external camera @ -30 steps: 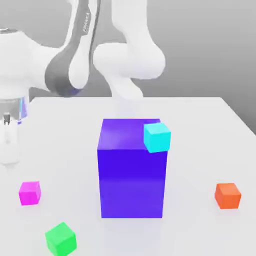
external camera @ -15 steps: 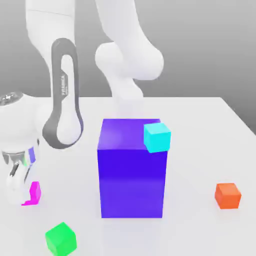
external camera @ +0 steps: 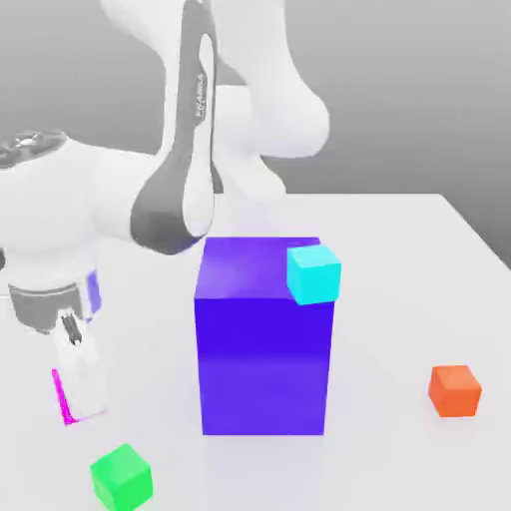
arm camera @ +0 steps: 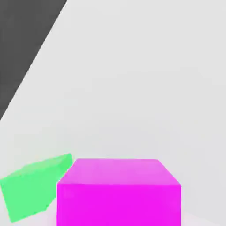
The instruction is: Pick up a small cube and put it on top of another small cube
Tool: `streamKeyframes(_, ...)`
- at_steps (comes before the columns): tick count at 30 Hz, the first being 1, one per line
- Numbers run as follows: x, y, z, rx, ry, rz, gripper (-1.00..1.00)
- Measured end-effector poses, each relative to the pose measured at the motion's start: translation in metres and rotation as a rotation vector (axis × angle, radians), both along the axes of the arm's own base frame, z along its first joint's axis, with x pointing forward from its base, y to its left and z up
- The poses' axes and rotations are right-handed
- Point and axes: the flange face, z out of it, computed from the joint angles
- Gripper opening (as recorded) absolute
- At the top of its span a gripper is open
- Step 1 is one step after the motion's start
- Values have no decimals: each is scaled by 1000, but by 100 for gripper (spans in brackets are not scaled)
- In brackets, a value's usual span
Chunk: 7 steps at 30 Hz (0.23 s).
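mate: what just changed on your end?

me: the white and grey gripper (external camera: 84, 395) has shifted towards the exterior view's right over the last half second, and the small bright magenta cube (external camera: 64, 401) has gone with it a bit. its visible edge leans now, and most of it is hidden behind the claw

mate: so you've got it?

me: can't say, i can't tell if the claw is wide, narrow or gripping anything. in the hand view the cube is big and close, with the small green cube (arm camera: 31, 190) off past it. could be a grasp, could be a nudge, so i'd want to see it rise with the hand before i trust it

mate: and the rest?

me: the green one hasn't moved, same for the small orange-red cube (external camera: 454, 391) out on the white table (external camera: 399, 279). the small cyan cube (external camera: 313, 275) is still at the near top edge of the big purple-blue block (external camera: 263, 364)

mate: which one do you stack on?

me: the task doesn't name it. i'd check that, then lift well clear, since a low swing could clip the green cube or the block
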Motion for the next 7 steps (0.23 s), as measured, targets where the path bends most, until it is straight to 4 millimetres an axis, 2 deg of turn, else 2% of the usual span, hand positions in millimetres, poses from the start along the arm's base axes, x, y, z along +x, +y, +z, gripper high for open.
streamKeyframes(3, 5, 7, -36, 0, 0, 22, -100)
streamKeyframes(4, 5, 8, -45, 0, 0, 24, 100)
streamKeyframes(7, 5, 8, -45, 0, 0, 24, 100)
